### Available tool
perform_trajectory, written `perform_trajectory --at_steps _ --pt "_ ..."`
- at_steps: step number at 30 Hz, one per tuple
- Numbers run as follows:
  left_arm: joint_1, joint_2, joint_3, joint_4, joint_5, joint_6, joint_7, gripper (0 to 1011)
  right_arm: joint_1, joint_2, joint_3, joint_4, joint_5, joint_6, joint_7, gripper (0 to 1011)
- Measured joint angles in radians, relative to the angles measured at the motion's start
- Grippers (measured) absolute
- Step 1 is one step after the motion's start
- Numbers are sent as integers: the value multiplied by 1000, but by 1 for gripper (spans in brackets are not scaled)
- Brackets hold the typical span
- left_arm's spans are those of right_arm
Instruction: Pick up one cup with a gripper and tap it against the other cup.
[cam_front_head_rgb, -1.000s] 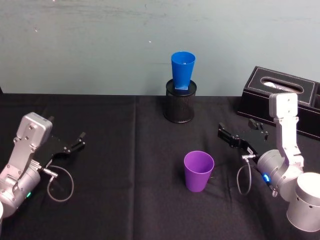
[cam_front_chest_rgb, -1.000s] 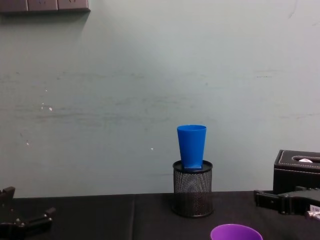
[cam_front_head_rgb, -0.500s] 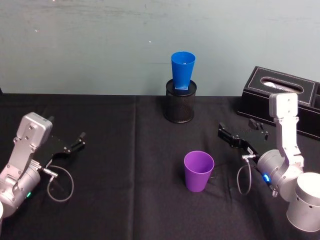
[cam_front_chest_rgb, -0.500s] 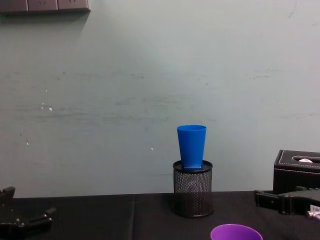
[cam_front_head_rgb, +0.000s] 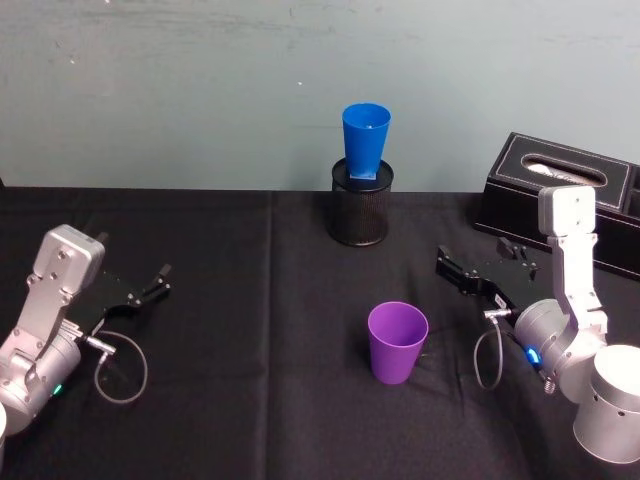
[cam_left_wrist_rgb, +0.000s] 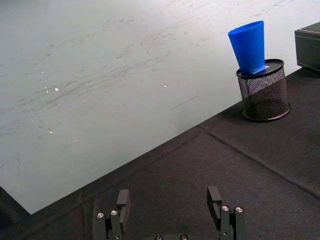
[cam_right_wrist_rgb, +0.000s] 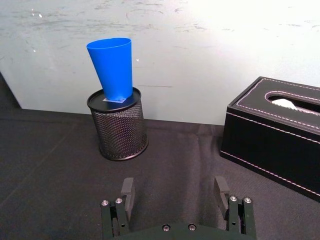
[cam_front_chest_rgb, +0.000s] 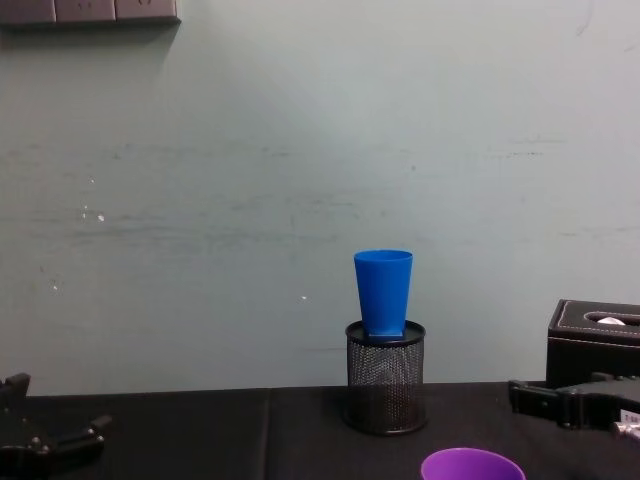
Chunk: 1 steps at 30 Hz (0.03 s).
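No legible text, labels, brands, numbers or signs in any view, small pale label (cam_front_chest_rgb: 630, 416) on right end effector (cam_front_chest_rgb: 530, 398) cut off at chest-view edge, characters unreadable

Two cups: one purple cup (cam_front_head_rgb: 397, 342) standing upright on the black table (cam_front_head_rgb: 250, 400), in front of the mesh pen pot (cam_front_head_rgb: 360, 214), and one blue cup (cam_front_head_rgb: 365, 141) sitting upright on top of that pot. One mesh pen pot, at the table's far edge. One black tissue box (cam_front_head_rgb: 560, 199), to the right of the pot. Two grippers: the left gripper (cam_front_head_rgb: 160, 280) well to the pot's left, the right gripper (cam_front_head_rgb: 447, 268) nearer, on the pot's right; both have their fingers spread apart.
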Motion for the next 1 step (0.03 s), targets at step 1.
perform_trajectory --at_steps 1 --pt "0 0 0 0 0 0 0 1011 0 0 0 0 0 0 0 1000"
